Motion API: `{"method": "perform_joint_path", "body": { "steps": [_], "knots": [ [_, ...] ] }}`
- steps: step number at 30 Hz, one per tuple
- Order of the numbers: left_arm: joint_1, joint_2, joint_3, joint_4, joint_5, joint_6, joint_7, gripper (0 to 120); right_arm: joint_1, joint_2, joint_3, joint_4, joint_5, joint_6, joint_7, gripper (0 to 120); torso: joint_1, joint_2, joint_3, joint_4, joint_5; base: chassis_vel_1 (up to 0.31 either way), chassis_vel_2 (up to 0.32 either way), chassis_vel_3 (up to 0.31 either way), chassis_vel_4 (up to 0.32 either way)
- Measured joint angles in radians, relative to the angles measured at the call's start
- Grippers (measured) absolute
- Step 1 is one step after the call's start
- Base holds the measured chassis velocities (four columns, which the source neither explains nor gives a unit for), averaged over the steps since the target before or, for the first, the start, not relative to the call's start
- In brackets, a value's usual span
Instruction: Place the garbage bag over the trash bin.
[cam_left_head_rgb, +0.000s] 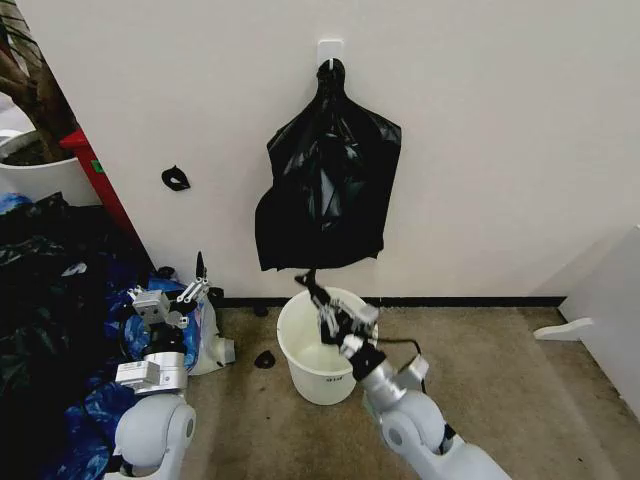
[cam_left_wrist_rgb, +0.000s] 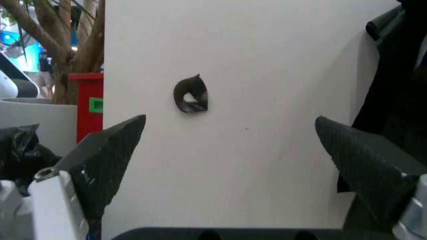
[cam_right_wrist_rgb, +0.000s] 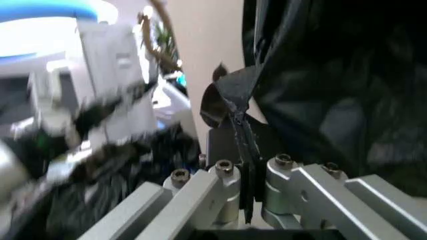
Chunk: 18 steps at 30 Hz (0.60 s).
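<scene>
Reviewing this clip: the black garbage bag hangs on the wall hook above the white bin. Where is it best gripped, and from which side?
Probably the loose bottom hem of the garbage bag, approached from below and in front. It hangs from the wall hook flat against the wall, so only the free lower edge above the trash bin offers pinchable film. The right gripper is shut there already.

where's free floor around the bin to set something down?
Free: the bare floor right of the trash bin, out to the white panel. Crowded: left of the bin, blue and black bags pile up by the open left gripper. The shut right gripper sits over the bin under the garbage bag.
</scene>
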<state>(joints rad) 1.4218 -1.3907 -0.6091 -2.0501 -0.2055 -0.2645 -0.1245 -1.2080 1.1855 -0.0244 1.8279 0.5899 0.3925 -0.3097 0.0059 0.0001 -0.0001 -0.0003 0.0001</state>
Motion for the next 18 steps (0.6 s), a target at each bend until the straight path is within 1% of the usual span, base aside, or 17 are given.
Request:
{"method": "perform_joint_path", "body": {
  "steps": [2, 3, 5, 8, 13, 18],
  "knots": [
    [0.0, 0.005, -0.001, 0.0, -0.003, 0.0, 0.0, 100, -0.016, 0.001, 0.01, -0.036, -0.054, 0.029, -0.041, 0, 0.0, 0.0, 0.0, 0.0, -0.0001, 0.0, 0.0, 0.0, 0.0],
    [0.0, 0.005, -0.001, 0.0, -0.003, 0.0, 0.0, 100, -0.016, 0.001, 0.01, -0.036, -0.054, 0.029, -0.041, 0, 0.0, 0.0, 0.0, 0.0, -0.0001, 0.0, 0.0, 0.0, 0.0],
    [0.001, 0.007, -0.002, 0.0, -0.005, 0.0, 0.0, 100, -0.024, 0.011, 0.028, -0.088, -0.119, 0.068, -0.095, 0, 0.0, 0.0, 0.0, 0.0, 0.0, 0.0, 0.0, 0.0, 0.0],
    [0.002, 0.009, -0.002, -0.001, -0.007, 0.0, 0.0, 100, -0.027, 0.016, 0.041, -0.134, -0.181, 0.101, -0.132, 0, 0.0, 0.0, 0.0, 0.0, -0.0001, 0.0, 0.0, 0.0, 0.0],
    [0.002, 0.01, -0.006, -0.002, -0.008, 0.0, 0.0, 100, -0.02, 0.023, 0.055, -0.163, -0.224, 0.129, -0.136, 0, 0.0, 0.0, 0.0, 0.0, -0.0001, 0.0, 0.0, 0.0, 0.0],
    [0.002, 0.007, -0.007, -0.001, -0.009, 0.0, 0.0, 100, -0.009, 0.033, 0.08, -0.138, -0.232, 0.151, -0.109, 1, 0.0, 0.0, 0.0, 0.0, 0.0, 0.0, 0.0, 0.0, 0.0]
  ]
}}
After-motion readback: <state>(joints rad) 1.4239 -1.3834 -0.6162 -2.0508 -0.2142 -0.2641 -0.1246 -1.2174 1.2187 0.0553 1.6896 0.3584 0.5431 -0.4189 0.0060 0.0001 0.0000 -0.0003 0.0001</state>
